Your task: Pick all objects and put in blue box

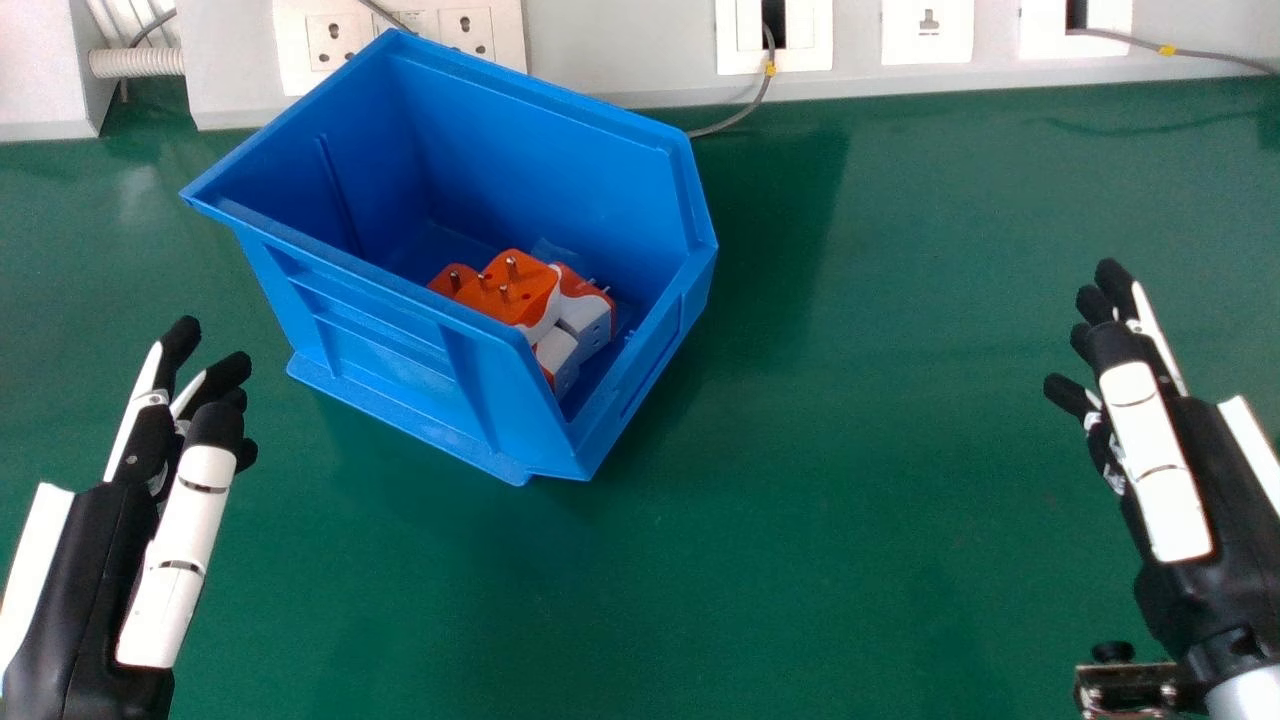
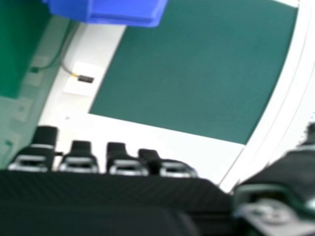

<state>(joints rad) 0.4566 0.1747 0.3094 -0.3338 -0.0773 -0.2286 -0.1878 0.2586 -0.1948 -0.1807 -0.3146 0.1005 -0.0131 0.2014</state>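
Right hand (image 1: 1155, 460) relaxed; its view: box (image 2: 110, 10) part; head view: adapters (image 1: 515, 288) inside.

Orange-and-white plugs (image 1: 520, 285) partly hidden inside the blue box (image 1: 390, 350).

Bright light — soft shadow beside the blue box (image 1: 385, 345), faint glare on the green tabletop (image 1: 880, 420).

Our left hand (image 1: 88, 590), toward the surface's (image 1: 850, 560) left edge, and our right hand (image 1: 1215, 490), toward its right edge, match: black casings, white back panels, white-shelled fingers (image 1: 1145, 425) with rounded black tips and thin dark seams. Our right wrist carries a dark metal bracket (image 1: 1135, 690) with shiny screws and a black knob (image 1: 1112, 652), beside a pale forearm (image 1: 1248, 697).
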